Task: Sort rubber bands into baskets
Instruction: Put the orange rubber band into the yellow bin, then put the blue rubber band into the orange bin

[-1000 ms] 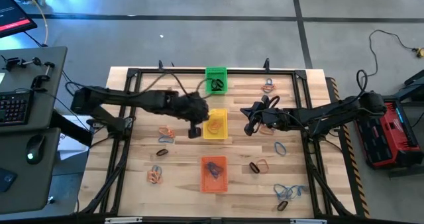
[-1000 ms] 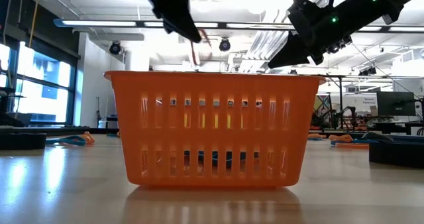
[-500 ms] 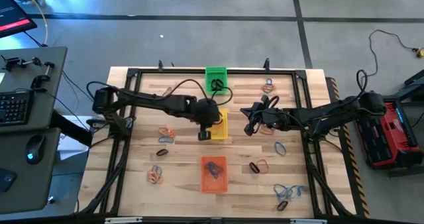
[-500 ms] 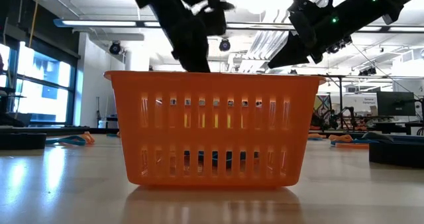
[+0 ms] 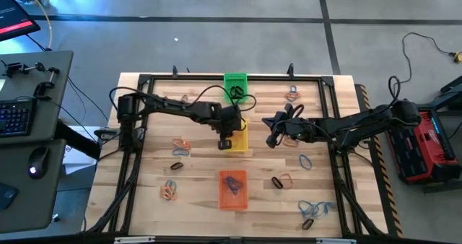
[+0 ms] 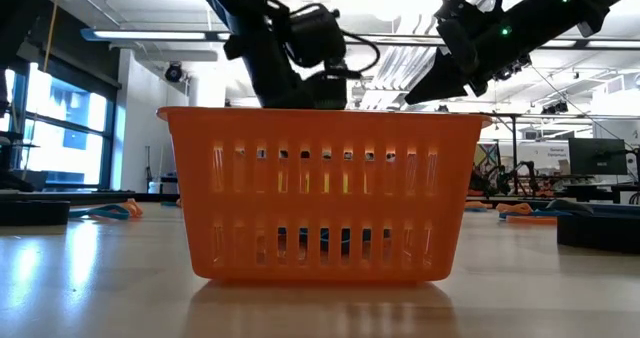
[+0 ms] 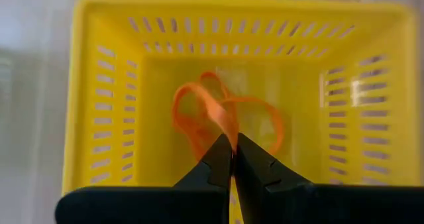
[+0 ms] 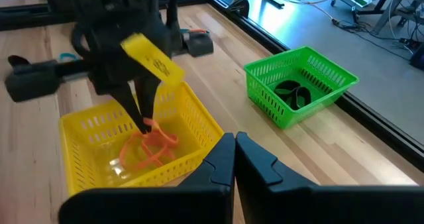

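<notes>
Clearly midway: the left hand [image 7: 232, 159] pinches an orange band [image 7: 212, 111] inside the yellow basket [image 5: 236, 135]; the right hand [image 8: 235, 159], pressed together, waits nearby. Many rubber bands [image 5: 312, 209] litter the bench [image 5: 195, 193].

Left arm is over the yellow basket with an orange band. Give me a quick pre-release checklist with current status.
1. Left gripper is over the yellow basket, fingertips inside its walls: ok.
2. Fingers shut on the orange rubber band, which hangs from the tips: ok.
3. Colour match: no other bands lie in that basket to compare: cannot tell.
4. Held band free of the basket's slots and rim: cannot tell.
5. Right gripper waits beside the basket, apart from the left arm: ok.
6. Green basket holding black bands stands apart from the drop spot: ok.
</notes>
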